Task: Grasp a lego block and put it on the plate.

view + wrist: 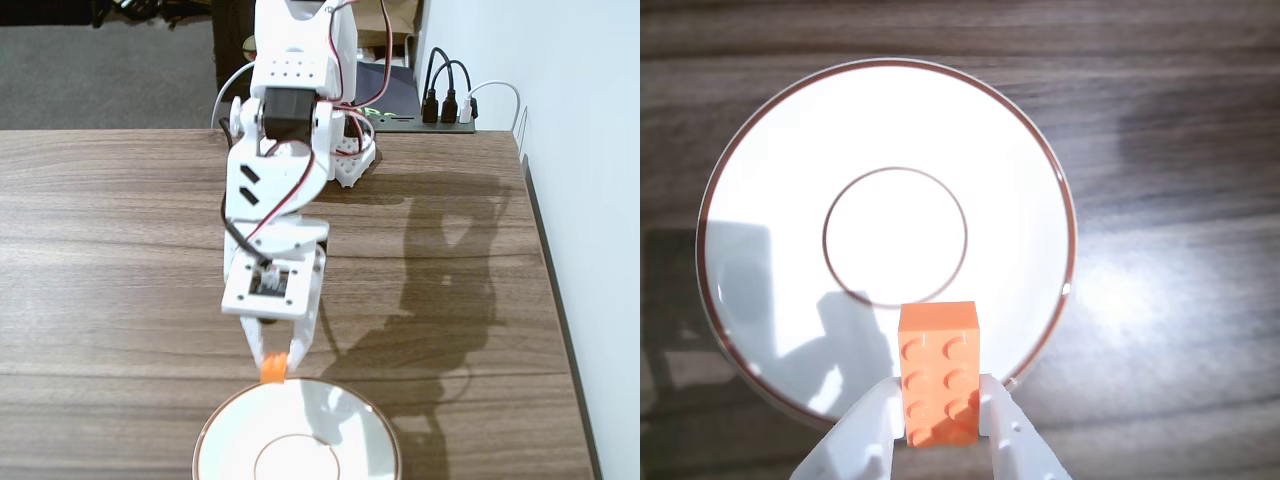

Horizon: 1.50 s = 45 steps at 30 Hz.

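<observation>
My white gripper [938,400] is shut on the orange lego block [938,365], which points forward with its studs facing the wrist camera. In the wrist view the block's front end hangs over the near rim of the white, brown-rimmed plate [770,150]. The fixed view shows the gripper [273,368] holding the lego block [273,370] just at the plate's far rim [300,383], above the table.
The plate sits at the front edge of a wooden table [100,250]. The arm's base [340,150] stands at the back. A power strip with cables [445,105] lies at the back right, beside a white wall [590,200].
</observation>
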Each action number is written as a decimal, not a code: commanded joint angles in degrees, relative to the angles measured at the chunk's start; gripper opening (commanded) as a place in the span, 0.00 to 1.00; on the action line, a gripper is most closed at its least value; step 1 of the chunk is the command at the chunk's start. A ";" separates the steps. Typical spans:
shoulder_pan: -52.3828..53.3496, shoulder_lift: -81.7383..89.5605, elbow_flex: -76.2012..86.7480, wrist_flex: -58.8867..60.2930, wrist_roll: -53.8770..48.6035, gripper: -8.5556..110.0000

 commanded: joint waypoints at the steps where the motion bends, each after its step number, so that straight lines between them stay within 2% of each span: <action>1: 0.18 -2.02 -5.27 0.26 2.90 0.13; 12: -1.32 -11.78 -13.10 6.33 8.35 0.13; 20: -2.81 -15.64 -13.62 6.24 9.67 0.13; 26: -3.43 -15.82 -13.71 6.06 10.37 0.14; 31: -3.43 -15.82 -13.89 6.06 11.51 0.25; 45: -2.99 -9.14 -12.22 10.02 13.54 0.25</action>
